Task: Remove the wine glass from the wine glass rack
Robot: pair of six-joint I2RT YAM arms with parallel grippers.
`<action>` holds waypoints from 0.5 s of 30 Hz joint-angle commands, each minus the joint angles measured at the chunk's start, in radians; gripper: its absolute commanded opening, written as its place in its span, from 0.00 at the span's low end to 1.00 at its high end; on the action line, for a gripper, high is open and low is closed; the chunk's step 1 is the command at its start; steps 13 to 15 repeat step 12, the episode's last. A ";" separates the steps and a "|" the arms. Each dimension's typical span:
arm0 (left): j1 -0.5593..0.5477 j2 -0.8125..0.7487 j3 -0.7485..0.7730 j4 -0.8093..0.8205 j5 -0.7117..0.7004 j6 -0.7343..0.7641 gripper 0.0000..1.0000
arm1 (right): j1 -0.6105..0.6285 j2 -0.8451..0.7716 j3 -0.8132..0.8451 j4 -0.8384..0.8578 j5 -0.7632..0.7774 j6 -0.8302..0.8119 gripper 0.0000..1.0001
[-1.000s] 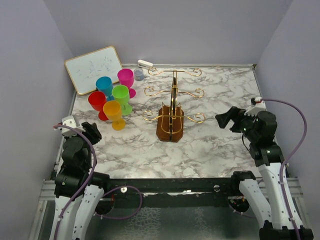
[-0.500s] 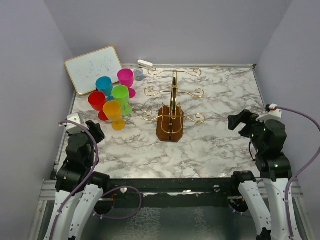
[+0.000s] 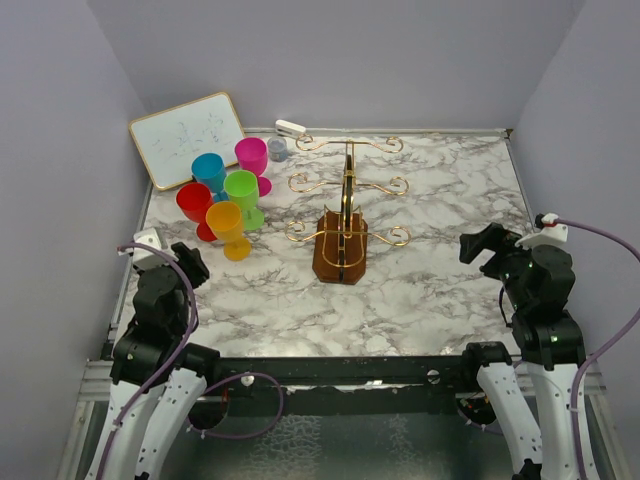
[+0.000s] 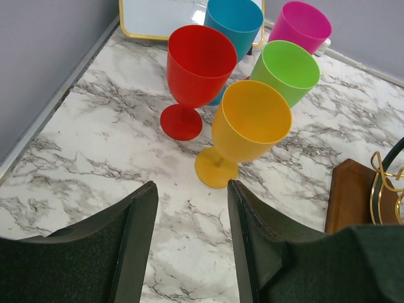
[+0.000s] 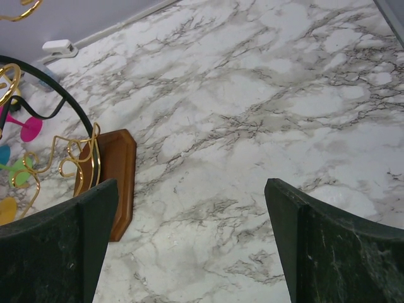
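1. In the top view, the wine glass rack [image 3: 343, 215] stands mid-frame on the marble surface [image 3: 440, 290]. Five wine glasses [image 3: 241, 188] cluster upright on the surface at upper left, beside a whiteboard [image 3: 187, 137].
2. Only the left wrist view shows them close: red glass [image 4: 197, 66], blue glass [image 4: 233, 19], pink glass [image 4: 306, 25], green glass [image 4: 287, 66], and orange glass [image 4: 251, 123] nearest. The rack's brown base shows only at the right edge.
3. There the left gripper [image 4: 191, 189] stands partly open, holding nothing, near the orange glass.
4. The right wrist view shows the rack's base and lower scrolls at its left edge. The right gripper [image 5: 189, 189] is spread wide and empty.
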 commanded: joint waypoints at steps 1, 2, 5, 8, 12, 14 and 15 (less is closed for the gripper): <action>-0.004 -0.015 0.005 0.003 -0.037 -0.009 0.51 | 0.014 0.000 -0.014 0.005 0.043 0.016 1.00; -0.004 -0.017 0.004 0.003 -0.037 -0.010 0.51 | 0.016 -0.001 -0.014 0.005 0.045 0.016 0.99; -0.005 -0.017 0.005 0.004 -0.037 -0.007 0.51 | 0.017 -0.007 -0.025 0.013 0.041 0.011 1.00; -0.007 -0.017 0.005 0.004 -0.038 -0.010 0.51 | 0.017 -0.012 -0.041 0.033 -0.001 -0.010 0.99; -0.012 -0.020 0.004 0.003 -0.038 -0.009 0.51 | 0.019 -0.011 -0.049 0.046 -0.011 -0.017 1.00; -0.012 -0.020 0.004 0.003 -0.038 -0.009 0.51 | 0.019 -0.011 -0.049 0.046 -0.011 -0.017 1.00; -0.012 -0.020 0.004 0.003 -0.038 -0.009 0.51 | 0.019 -0.011 -0.049 0.046 -0.011 -0.017 1.00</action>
